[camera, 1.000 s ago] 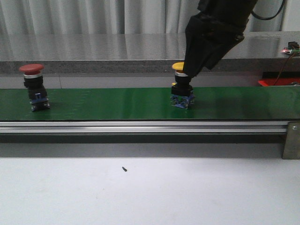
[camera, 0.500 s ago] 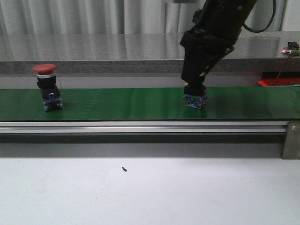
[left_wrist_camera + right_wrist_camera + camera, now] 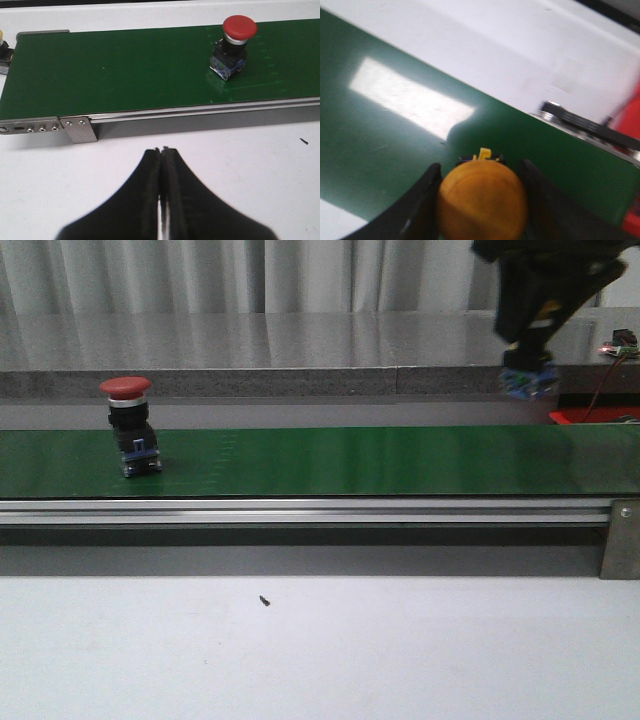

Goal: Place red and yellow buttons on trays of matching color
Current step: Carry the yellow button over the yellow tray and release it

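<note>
Yellow button (image 3: 482, 204) clamped in right jaws, cap hidden in front view.

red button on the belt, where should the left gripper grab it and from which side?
Grip the red button by its black body, under the wide cap, coming from above with jaws straddling it. It stands nearly upright on the belt; the cap overhangs and would help stop slipping. The left gripper must open first.

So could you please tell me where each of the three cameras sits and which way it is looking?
Front view: faces forward across the green belt; shows the right hand lifting the yellow button.
Left wrist view: above the white table, facing the belt; shows the shut left hand.
Right wrist view: looks down past its fingers at the yellow button.
Front and left wrist views share the red button.
</note>
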Controlling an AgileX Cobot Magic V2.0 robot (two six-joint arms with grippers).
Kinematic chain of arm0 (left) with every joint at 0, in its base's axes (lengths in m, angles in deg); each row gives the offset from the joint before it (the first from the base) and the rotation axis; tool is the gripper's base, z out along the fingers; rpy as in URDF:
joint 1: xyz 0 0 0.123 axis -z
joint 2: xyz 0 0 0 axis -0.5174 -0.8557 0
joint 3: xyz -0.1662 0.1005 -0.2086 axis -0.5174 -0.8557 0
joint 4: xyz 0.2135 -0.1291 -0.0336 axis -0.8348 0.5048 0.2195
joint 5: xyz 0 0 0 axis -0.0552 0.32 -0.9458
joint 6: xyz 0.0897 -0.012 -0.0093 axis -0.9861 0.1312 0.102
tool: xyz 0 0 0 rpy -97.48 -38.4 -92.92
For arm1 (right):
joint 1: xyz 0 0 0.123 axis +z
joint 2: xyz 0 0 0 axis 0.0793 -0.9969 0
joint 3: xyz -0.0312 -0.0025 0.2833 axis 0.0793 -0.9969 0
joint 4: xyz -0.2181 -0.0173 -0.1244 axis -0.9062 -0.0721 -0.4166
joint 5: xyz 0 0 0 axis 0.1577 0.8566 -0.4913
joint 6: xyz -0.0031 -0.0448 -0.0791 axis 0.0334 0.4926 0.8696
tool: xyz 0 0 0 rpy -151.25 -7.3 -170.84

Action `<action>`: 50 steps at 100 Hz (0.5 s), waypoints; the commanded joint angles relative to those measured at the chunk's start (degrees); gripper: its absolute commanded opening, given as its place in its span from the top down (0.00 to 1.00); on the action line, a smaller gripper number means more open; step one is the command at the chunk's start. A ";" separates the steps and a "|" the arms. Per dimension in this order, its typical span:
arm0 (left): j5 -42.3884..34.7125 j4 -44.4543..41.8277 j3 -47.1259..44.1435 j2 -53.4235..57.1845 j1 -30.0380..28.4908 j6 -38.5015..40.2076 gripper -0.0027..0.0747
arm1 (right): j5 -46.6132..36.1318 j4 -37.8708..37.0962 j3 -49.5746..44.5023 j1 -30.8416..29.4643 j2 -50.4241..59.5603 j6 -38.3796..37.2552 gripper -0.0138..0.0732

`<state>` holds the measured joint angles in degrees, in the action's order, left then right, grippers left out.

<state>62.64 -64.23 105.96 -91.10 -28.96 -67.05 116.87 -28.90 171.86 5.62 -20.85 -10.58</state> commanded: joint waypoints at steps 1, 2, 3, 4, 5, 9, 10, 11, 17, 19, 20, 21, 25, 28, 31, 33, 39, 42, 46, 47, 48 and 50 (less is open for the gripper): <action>-3.31 0.62 1.44 0.00 0.46 0.56 0.99 | -0.55 -3.81 1.55 -3.42 5.32 -5.42 0.66; -3.31 0.62 1.44 0.00 0.46 0.56 0.99 | -0.46 -4.27 1.55 -4.04 5.53 -5.74 0.66; -3.31 0.62 1.44 0.00 0.46 0.56 0.99 | -0.28 -4.42 1.55 -4.36 5.89 -6.28 0.66; -3.31 0.62 1.44 0.00 0.46 0.56 0.99 | -0.17 -4.68 1.55 -5.01 6.04 -6.53 0.66; -3.31 0.62 1.44 0.00 0.46 0.56 0.99 | -0.09 -4.77 1.55 -5.34 6.18 -6.97 0.66; -3.31 0.62 1.44 0.00 0.46 0.56 0.99 | 0.65 -5.27 1.55 -7.37 7.03 -7.82 0.66; -3.31 0.62 1.44 0.00 0.46 0.56 0.99 | 0.93 -5.37 1.55 -7.70 7.28 -8.07 0.66; -3.31 0.62 1.44 0.00 0.46 0.56 0.99 | 1.04 -5.57 1.55 -8.37 7.41 -8.22 0.66; -3.31 0.62 1.44 0.00 0.46 0.56 0.99 | 2.19 -6.24 1.55 -11.00 8.16 -9.39 0.66; -3.31 0.62 1.44 0.00 0.46 0.56 0.99 | 2.44 -6.47 1.55 -11.98 8.31 -9.70 0.66; -3.31 0.62 1.44 0.00 0.46 0.56 0.99 | 2.68 -6.55 1.55 -12.60 8.43 -10.04 0.66; -3.31 0.62 1.44 0.00 0.46 0.56 0.99 | 2.81 -6.68 1.55 -12.91 8.44 -10.04 0.66; -3.31 0.62 1.44 0.00 0.46 0.56 0.99 | 3.48 -7.14 1.55 -14.74 8.58 -10.41 0.66; -3.31 0.62 1.44 0.00 0.46 0.56 0.99 | 3.89 -7.44 1.55 -15.94 8.65 -10.70 0.66; -3.31 0.62 1.44 0.00 0.46 0.56 0.99 | 4.24 -7.72 1.55 -17.11 8.65 -10.98 0.66; -3.31 0.62 1.44 0.00 0.46 0.56 0.99 | 4.30 -7.89 1.55 -17.96 8.65 -11.25 0.66; -3.31 0.62 1.44 0.00 0.46 0.56 0.99 | 4.21 -8.05 1.11 -20.34 8.65 -11.61 0.66; -3.31 0.62 1.44 0.00 0.46 0.56 0.99 | 3.81 -8.05 0.64 -21.42 8.80 -11.61 0.66; -3.31 0.62 1.44 0.00 0.46 0.56 0.99 | 3.08 -8.05 -0.35 -22.98 8.87 -11.61 0.66; -3.31 0.62 1.44 0.00 0.46 0.56 0.99 | 2.94 -8.05 -0.55 -23.24 8.87 -11.61 0.66; -3.31 0.62 1.44 0.00 0.46 0.56 0.99 | 2.65 -8.05 -0.73 -23.77 8.91 -11.61 0.66; -3.31 0.62 1.44 0.00 0.46 0.56 0.99 | 2.16 -8.05 -1.37 -24.30 8.94 -11.61 0.66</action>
<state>62.64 -64.23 105.96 -91.10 -28.96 -67.05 122.44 -35.77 170.51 -16.19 -14.81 -21.90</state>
